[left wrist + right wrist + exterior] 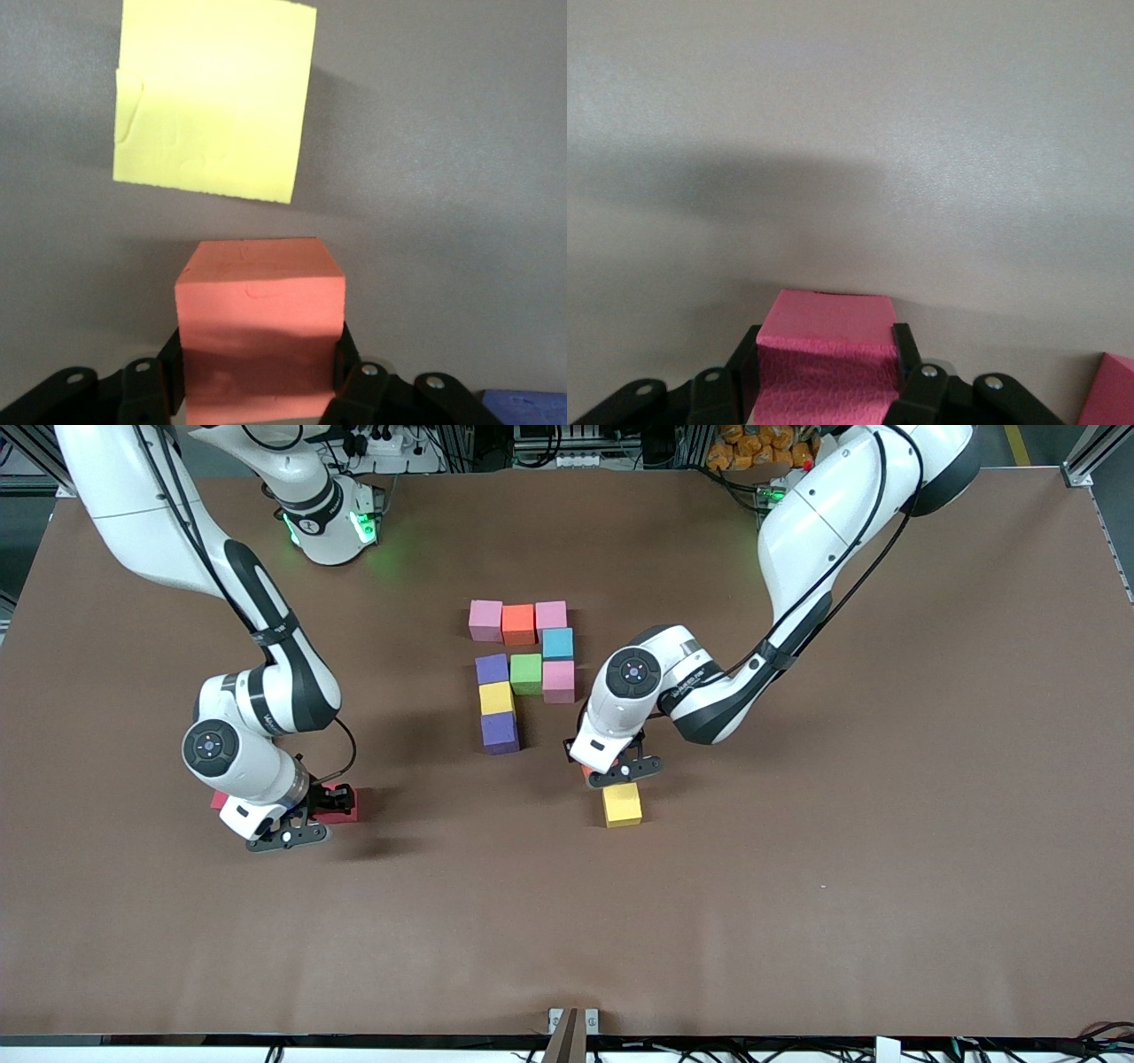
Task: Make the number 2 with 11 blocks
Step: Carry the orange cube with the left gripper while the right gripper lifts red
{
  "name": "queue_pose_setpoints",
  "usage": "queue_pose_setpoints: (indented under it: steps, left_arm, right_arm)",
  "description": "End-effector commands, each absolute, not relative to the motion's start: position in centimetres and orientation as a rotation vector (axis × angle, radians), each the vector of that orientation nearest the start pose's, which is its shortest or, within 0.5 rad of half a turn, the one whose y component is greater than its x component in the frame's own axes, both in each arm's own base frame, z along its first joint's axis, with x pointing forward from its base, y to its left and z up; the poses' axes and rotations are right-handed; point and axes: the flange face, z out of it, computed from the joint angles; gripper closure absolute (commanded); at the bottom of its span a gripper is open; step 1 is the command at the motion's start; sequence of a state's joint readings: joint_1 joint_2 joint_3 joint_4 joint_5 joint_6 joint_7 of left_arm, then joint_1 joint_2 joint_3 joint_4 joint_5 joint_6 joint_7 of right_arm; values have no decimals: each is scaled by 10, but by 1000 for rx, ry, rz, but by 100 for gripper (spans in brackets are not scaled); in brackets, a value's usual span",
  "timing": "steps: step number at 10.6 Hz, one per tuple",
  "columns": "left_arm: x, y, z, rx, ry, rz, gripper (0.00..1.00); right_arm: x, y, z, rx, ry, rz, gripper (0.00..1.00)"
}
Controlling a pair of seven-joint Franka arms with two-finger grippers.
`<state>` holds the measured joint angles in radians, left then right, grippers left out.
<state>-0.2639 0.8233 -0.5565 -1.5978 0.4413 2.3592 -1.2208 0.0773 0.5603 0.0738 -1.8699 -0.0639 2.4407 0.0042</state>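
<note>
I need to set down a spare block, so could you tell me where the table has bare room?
The wide strip nearer the front camera than the yellow block is bare, as are both table ends. It is crowded around the partly built number 2 and each gripper.

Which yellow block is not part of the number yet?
The yellow block lying alone, nearer the front camera, just past the left gripper. The other yellow one sits between two purple blocks.

Table (797, 921): I see plain brown.
Top row (518, 620): I read pink, orange, pink.
Below it: blue (557, 643), then purple (492, 669), green (526, 673), pink (558, 681).
Lower: yellow (496, 698), purple (500, 732).
Loose cube (622, 804): yellow.
Cube in left wrist view (260, 328): I see orange-salmon.
Cube in right wrist view (827, 354): I see deep pink.
Arms (266, 691): white, black joints.
</note>
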Motion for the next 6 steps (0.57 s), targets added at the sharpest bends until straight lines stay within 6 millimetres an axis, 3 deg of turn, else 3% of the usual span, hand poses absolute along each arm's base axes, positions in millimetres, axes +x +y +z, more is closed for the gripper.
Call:
queue_pose_setpoints:
  steps: [1,3,6]
  left_arm:
    - [523,-467,209,-3224,-471,-8,81]
    - [521,-476,219,-3140,-931,20,87]
    - [516,-488,226,-2998,-1347,46,87]
  right_arm:
    - [630,143,222,-3096,-389,-26,100]
    - [624,189,236,-3053,-468,15,100]
    - [611,244,248,-3051,-363,33,100]
